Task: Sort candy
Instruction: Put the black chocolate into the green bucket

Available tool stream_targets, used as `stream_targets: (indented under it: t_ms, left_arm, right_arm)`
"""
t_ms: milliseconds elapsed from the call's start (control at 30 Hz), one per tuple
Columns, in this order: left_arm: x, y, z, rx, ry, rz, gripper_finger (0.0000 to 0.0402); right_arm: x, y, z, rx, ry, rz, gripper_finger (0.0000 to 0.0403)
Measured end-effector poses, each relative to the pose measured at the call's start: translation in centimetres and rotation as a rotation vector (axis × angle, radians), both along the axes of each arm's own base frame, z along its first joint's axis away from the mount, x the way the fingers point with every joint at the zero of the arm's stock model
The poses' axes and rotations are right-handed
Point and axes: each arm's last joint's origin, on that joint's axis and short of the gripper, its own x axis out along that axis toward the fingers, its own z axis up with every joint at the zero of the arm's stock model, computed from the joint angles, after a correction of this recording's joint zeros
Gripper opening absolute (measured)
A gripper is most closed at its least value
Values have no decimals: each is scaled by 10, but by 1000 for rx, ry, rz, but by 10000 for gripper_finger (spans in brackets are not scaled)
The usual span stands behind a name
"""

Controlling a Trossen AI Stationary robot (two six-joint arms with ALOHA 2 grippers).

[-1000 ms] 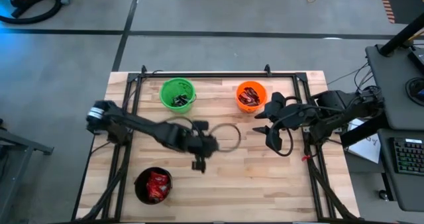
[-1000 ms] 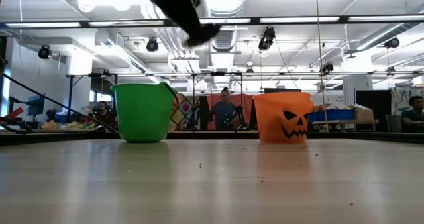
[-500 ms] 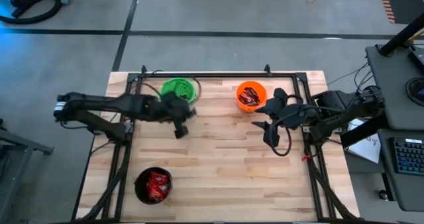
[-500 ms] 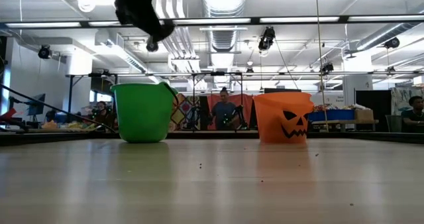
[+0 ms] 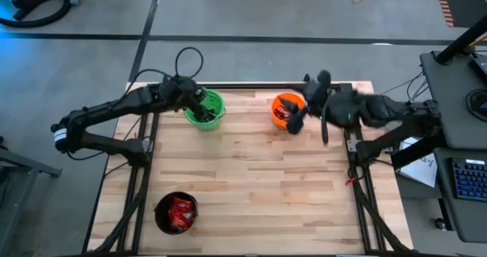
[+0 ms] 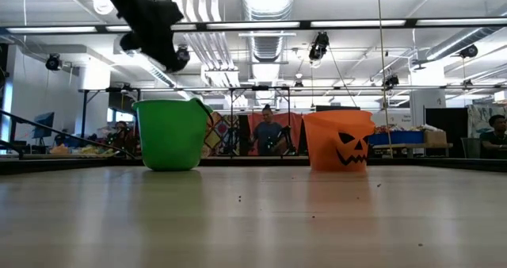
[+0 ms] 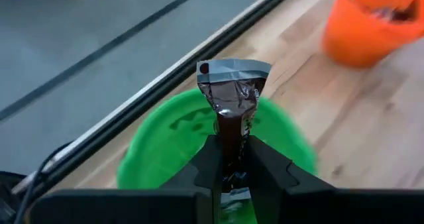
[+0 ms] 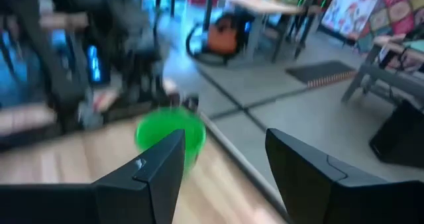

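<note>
The left gripper (image 7: 232,159) is pinched tight on a small black-silver bar (image 7: 232,95), whose crimped silver end stands up between the two dark fingers, and in the left wrist view the bar hangs directly over the mouth of the green bucket (image 7: 165,141). From above, the left arm reaches from the table's left side so that its gripper (image 5: 199,103) sits over that green bucket (image 5: 214,120), where other dark bars (image 5: 205,115) already lie. The step in hand looks like the drop-off of this bar into the bucket of its kind. The next move, by my reading, calls only for the fingers to part while the bar is over the opening; it hangs roughly over the middle in the wrist view, so no shift inward seems needed first. The right gripper (image 8: 222,171) has its fingers partly open with nothing between them, and in the high view it hovers at the edge of the orange bucket (image 5: 282,109), which holds dark brown-red bars. The black bucket (image 5: 160,217) near the front left corner holds the bright red packets (image 5: 180,209). No loose candy shows on the wooden table (image 5: 259,188)
</note>
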Motion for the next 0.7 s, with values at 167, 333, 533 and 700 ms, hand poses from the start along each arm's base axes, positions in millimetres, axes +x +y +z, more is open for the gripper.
stream_targets:
  t_ms: [167, 333, 533, 700]
  left_arm:
    - [6, 19, -18, -21, 36, -102, 36]
    - [10, 27, -37, -67, 39, -179, 36]
    - [11, 32, -49, -112, 76, -145, 36]
    - [13, 33, -56, -167, 97, -104, 38]
  right_arm:
    - [9, -42, 12, -3, -113, -34, 205]
    - [7, -78, 11, 25, -120, -81, 205]
    - [9, -97, 7, 59, -118, -83, 206]
    - [10, -99, 2, 80, -89, -95, 205]
